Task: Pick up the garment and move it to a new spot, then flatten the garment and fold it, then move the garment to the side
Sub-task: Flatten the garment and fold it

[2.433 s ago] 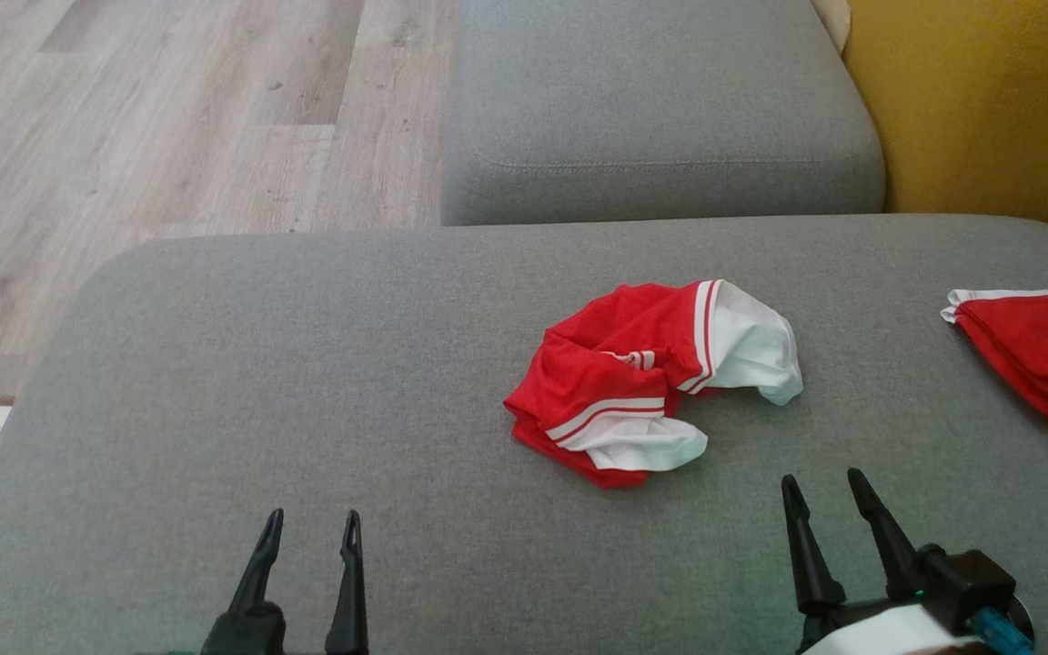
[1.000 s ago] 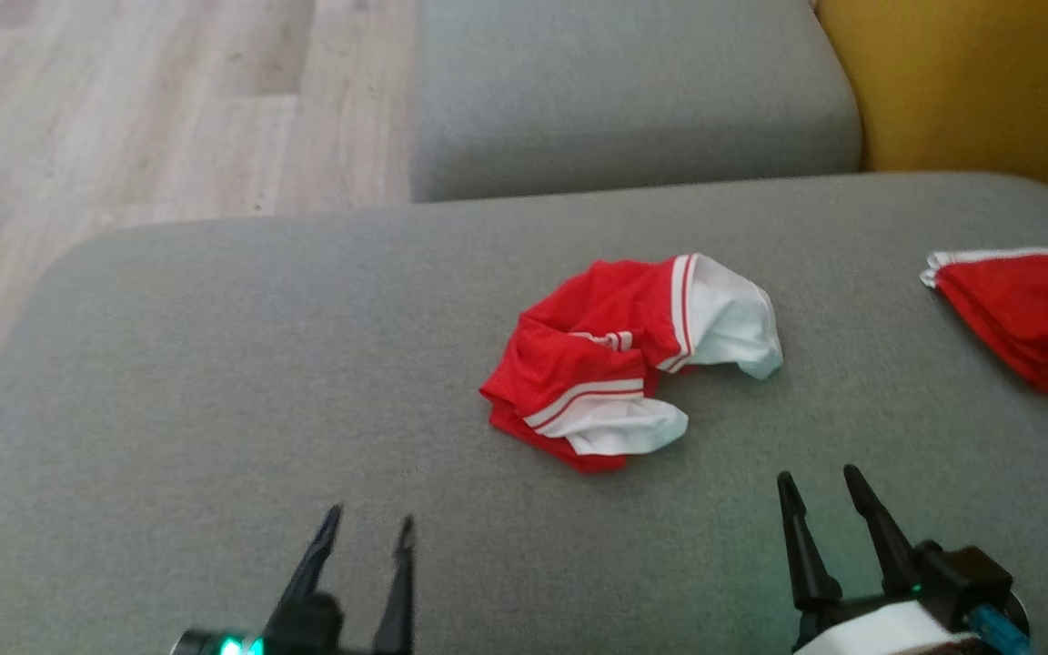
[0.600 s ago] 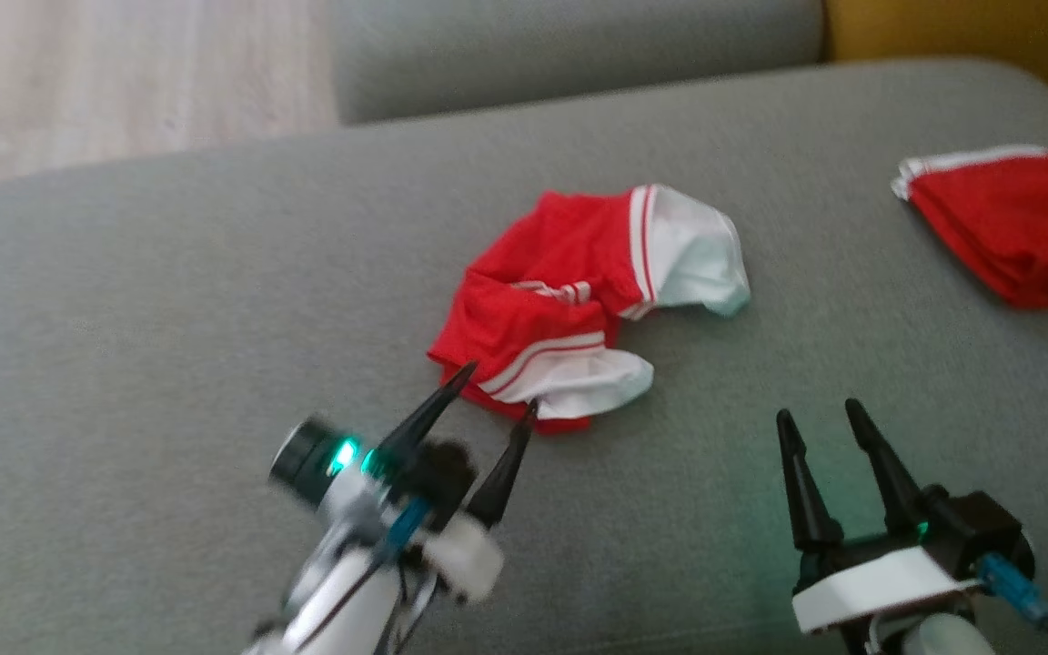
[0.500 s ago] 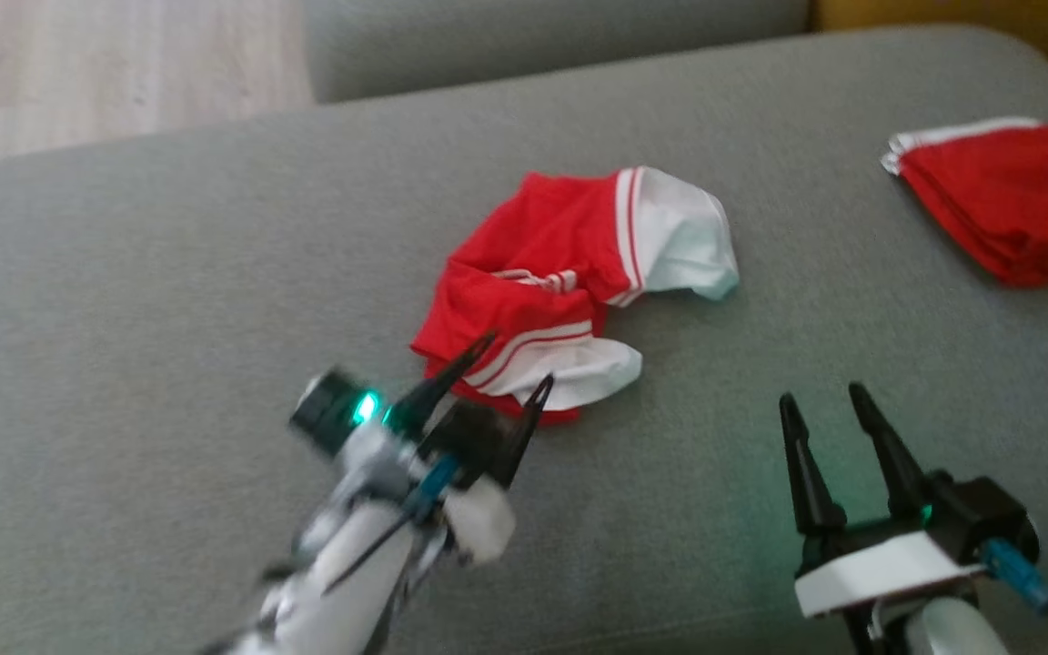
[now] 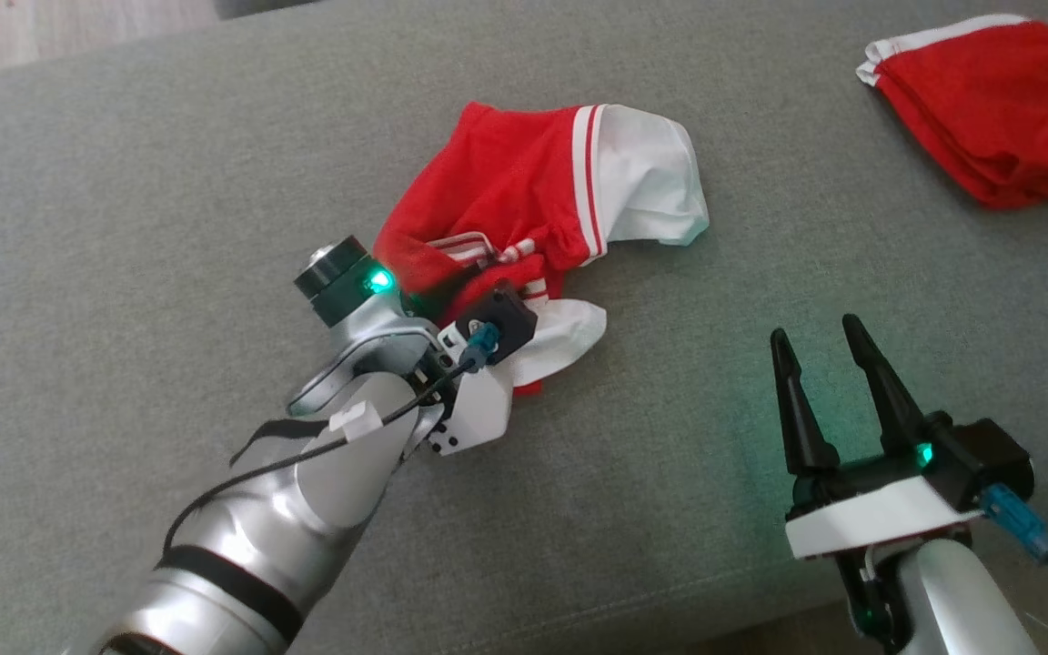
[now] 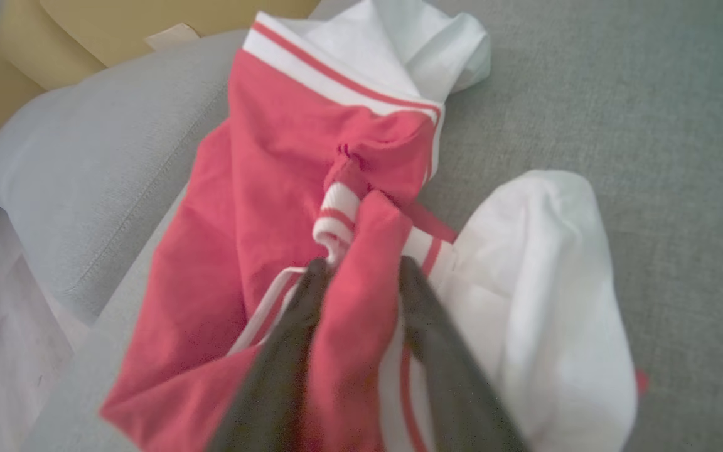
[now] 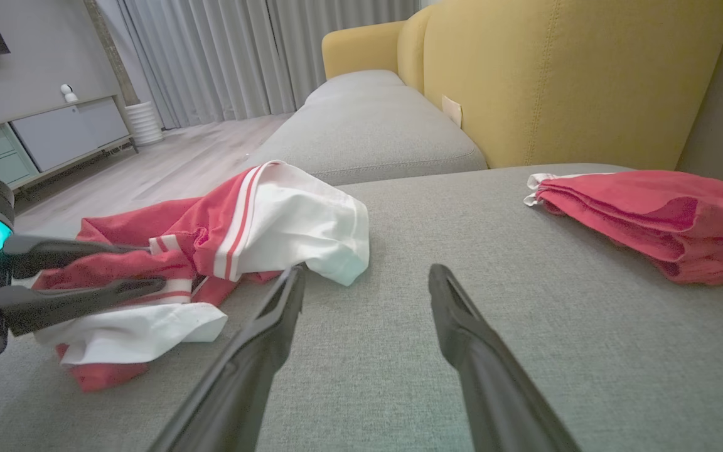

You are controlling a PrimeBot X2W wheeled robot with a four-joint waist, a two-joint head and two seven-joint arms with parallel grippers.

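The garment (image 5: pixel 506 182) is a crumpled red piece with white striped ends, lying on the grey cushion (image 5: pixel 151 200). My left gripper (image 5: pixel 474 277) has pushed into its near edge. In the left wrist view the two dark fingers (image 6: pixel 299 314) stand either side of a raised red fold of the garment (image 6: pixel 255 188), still apart, so the left gripper (image 6: pixel 361 270) is open around it. The right wrist view shows that left gripper (image 7: pixel 155 267) with cloth of the garment (image 7: pixel 273 213) between its fingers. My right gripper (image 5: pixel 813 329) (image 7: pixel 368 271) hovers open and holds nothing, to the garment's right.
A second red garment (image 5: pixel 988 100) (image 7: pixel 650 213) lies folded at the cushion's far right. A yellow sofa back (image 7: pixel 575 75) rises behind it, another grey cushion (image 7: pixel 368 132) extends beyond, and wood floor (image 7: pixel 167 163) lies off to the left.
The head camera has tilted down and forward. My left arm has reached from the near edge into the garment and its fingers have begun closing on a fold. The right gripper has stayed open but shifted a little sideways and down.
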